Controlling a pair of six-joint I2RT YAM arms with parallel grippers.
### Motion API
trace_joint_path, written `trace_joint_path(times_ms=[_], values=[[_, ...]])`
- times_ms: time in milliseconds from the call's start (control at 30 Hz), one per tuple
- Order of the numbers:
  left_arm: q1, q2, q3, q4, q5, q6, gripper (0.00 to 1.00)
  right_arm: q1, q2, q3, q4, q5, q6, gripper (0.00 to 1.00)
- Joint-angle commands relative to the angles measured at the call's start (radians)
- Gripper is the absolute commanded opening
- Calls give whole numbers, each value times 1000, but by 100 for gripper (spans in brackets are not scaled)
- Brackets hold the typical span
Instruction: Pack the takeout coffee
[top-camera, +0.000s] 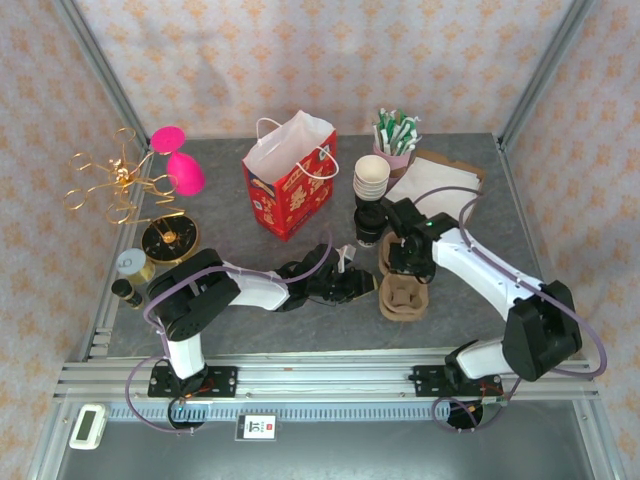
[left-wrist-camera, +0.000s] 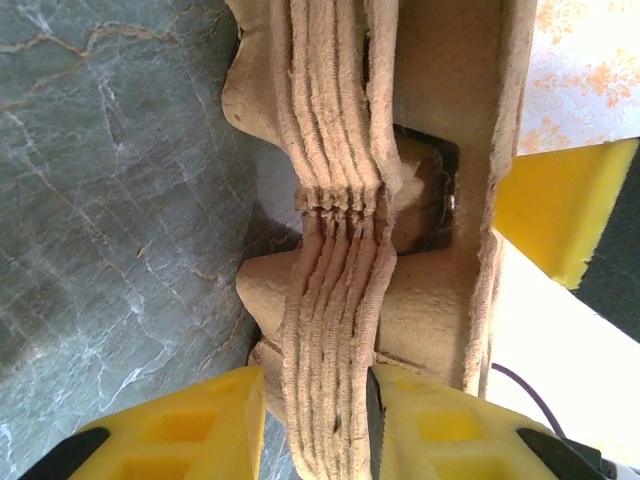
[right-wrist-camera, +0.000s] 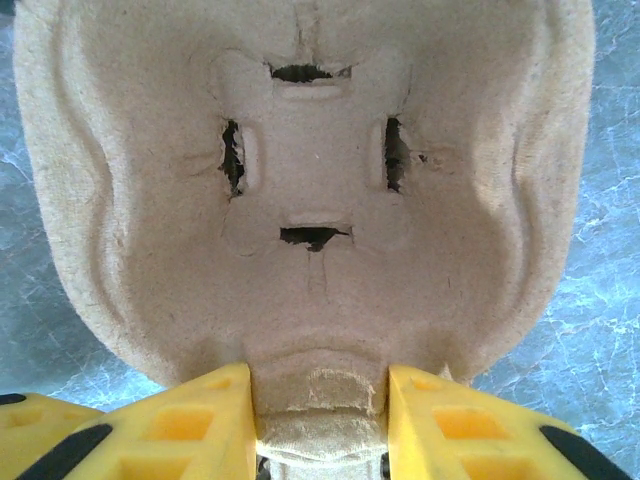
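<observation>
Yellow-fingered, opens the left pincer (left-wrist-camera: 318, 415) partway around the layered rims of the tray stack (left-wrist-camera: 335, 250), and nips the right pincer (right-wrist-camera: 320, 400) on the near lip of the top tray (right-wrist-camera: 300, 180). Rests mid-counter (top-camera: 250, 330), near the cups (top-camera: 370, 178) and in front of the bag (top-camera: 290, 185). Looks like light moulded pulp, stiff yet crushable, nested tight. Best to grip by the rim, pinning the lower ones while peeling one off. Likely to tear if squeezed hard.
</observation>
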Motion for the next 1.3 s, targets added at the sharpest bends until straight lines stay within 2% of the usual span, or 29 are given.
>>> trace_joint_path(times_ms=[0,167,367,567,900,1267], values=[[0,-69,23,-10,-38,37,33,-14,-31,20,-25,-16,-15,34],[-7,-110,21,21,-37,47,36,-17,-35,14,-24,-26,-19,34],[-20,-58,86,-33,-9,87,35,-20,-40,16,-21,-29,-19,34],[-29,-26,98,8,34,81,33,-26,-39,17,-20,-29,-23,34],[-35,-15,110,-80,-7,101,30,-29,-42,12,-18,-29,-25,33],[-44,21,118,43,40,66,21,-32,-40,13,-16,-34,-25,33]])
